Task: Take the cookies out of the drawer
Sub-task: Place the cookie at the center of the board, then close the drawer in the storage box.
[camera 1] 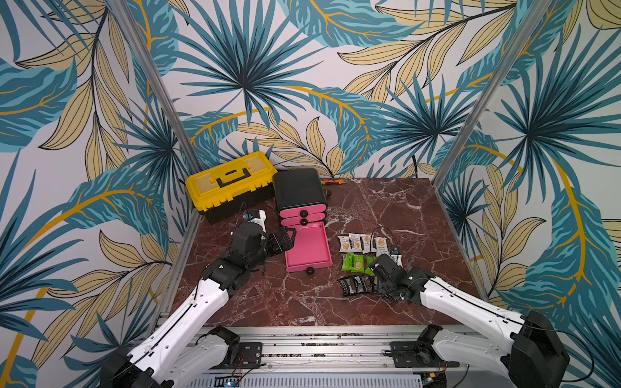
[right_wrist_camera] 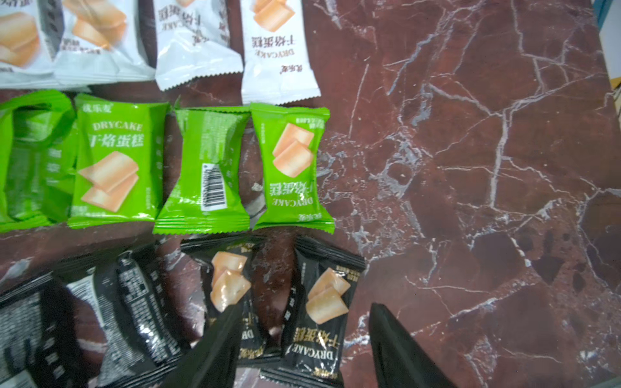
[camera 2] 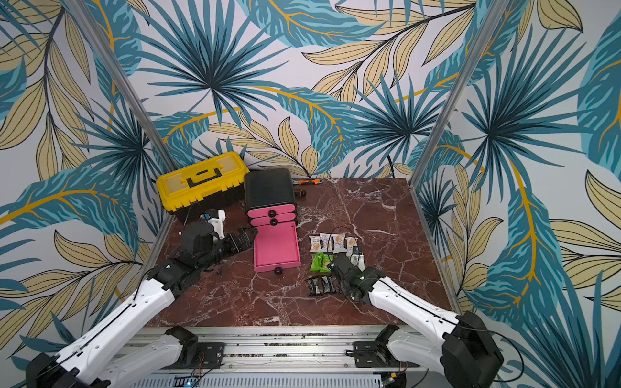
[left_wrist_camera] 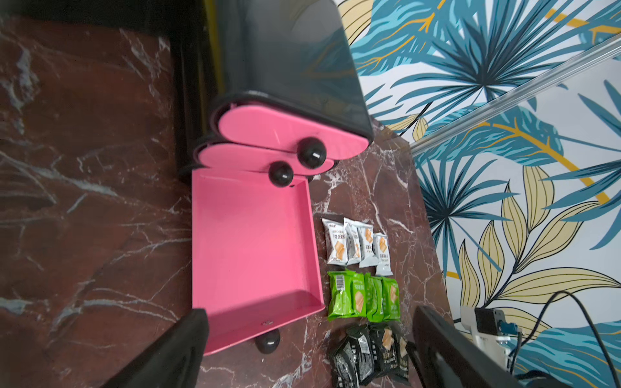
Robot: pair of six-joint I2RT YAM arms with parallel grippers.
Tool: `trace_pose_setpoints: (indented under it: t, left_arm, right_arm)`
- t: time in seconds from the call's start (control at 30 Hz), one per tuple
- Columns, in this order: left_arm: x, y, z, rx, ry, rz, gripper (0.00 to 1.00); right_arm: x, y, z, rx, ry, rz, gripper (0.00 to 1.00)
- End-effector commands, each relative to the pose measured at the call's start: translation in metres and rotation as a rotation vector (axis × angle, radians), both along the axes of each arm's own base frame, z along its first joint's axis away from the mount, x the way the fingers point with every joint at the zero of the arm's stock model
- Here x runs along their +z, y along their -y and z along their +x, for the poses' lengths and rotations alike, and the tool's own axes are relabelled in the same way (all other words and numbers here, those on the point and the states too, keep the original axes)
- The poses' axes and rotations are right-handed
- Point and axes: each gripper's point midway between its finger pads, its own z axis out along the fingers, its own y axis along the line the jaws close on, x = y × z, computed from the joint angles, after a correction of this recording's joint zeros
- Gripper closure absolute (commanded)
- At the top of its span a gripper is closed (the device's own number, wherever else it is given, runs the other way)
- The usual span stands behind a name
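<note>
The pink drawer [camera 1: 307, 247] [left_wrist_camera: 248, 248] is pulled out of its cabinet and holds nothing. The cookies lie on the marble to its right in three rows: white packets [camera 1: 363, 242] [right_wrist_camera: 198, 50], green packets [camera 1: 354, 262] [right_wrist_camera: 201, 168] and black packets [camera 1: 354, 285] [left_wrist_camera: 366, 352]. My right gripper [camera 1: 379, 285] [right_wrist_camera: 305, 307] hangs low over the right end of the black row. It is open, and the end black packet [right_wrist_camera: 322, 309] lies flat on the table between its fingers. My left gripper [camera 1: 285, 238] [left_wrist_camera: 311, 310] is open and holds nothing, beside the drawer's left wall.
The black cabinet [camera 1: 299, 188] has two more pink drawers [camera 1: 304, 216], both shut. A yellow toolbox [camera 1: 232, 181] stands at the back left, and an orange tool [camera 1: 332, 181] lies behind the cabinet. Metal frame posts [camera 1: 470, 134] edge the table.
</note>
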Motion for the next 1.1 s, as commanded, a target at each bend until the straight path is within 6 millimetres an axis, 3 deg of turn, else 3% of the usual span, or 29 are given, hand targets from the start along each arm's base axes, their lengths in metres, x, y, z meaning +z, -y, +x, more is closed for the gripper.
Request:
trace_pose_setpoints:
  t: [0.0,0.13,0.37,0.77,1.07]
  left_arm:
    - [0.024,-0.002,0.007,0.010,0.053,0.023,0.00]
    - [0.030,0.004,0.009,-0.009,0.067,-0.005,0.00]
    - [0.024,0.007,0.009,-0.023,0.051,-0.009,0.00]
    - [0.021,0.009,0.010,-0.028,0.061,-0.022,0.00]
    - [0.044,0.002,0.009,-0.007,0.121,-0.003,0.00]
  right_arm:
    - [-0.016,0.019,-0.012,-0.137,-0.011,0.025,0.34]
    - [-0.028,0.022,-0.013,-0.204,-0.034,0.073,0.35]
    - [-0.045,0.010,-0.004,-0.208,-0.048,0.165,0.36]
    - [-0.046,0.006,0.003,-0.206,-0.042,0.169,0.43]
    - [-0.041,-0.007,0.015,-0.179,0.022,0.247,0.48]
